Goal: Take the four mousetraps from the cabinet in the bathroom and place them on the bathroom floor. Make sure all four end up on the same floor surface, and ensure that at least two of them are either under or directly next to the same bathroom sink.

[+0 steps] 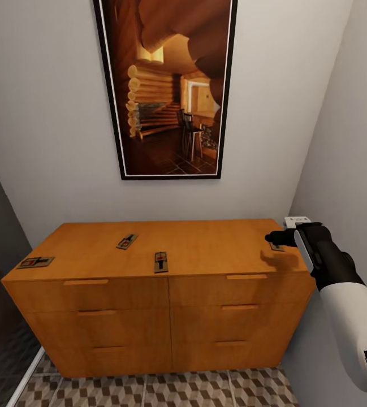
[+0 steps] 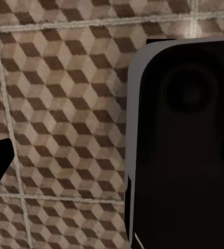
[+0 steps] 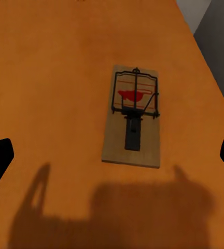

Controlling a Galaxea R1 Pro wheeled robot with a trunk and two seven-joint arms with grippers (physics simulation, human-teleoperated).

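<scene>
Head view, left to right: first mousetrap (image 1: 35, 262) sits at the far left edge of the cabinet (image 1: 206, 249) top, mid-left of the frame. Second mousetrap (image 1: 126, 241) lies a bit right and further back, third mousetrap (image 1: 160, 262) near the front edge at centre. Fourth mousetrap (image 1: 275, 246) is at the right end of the surface, mostly hidden behind my right gripper (image 1: 273, 237), which hangs just above it. All four are on the cabinet top, none on the bathroom floor (image 1: 149, 390) at the bottom of the frame.

Right wrist view gives what the head view hides: the fourth trap (image 3: 133, 115) whole, flat on the orange wood, red spot and wire bar at one end. My two fingertips sit wide apart at the frame's side edges, so the right gripper is spread open and empty, its shadow on the wood short of the trap.

Left wrist view: cube-pattern tiles (image 2: 60, 104) and a dark body part. The left gripper's state I cannot tell.

Handling guess: light, stiff, thin board, low profile. I judge it best pinched across the long wooden edges, clear of the wire. It may slide on the smooth top.
</scene>
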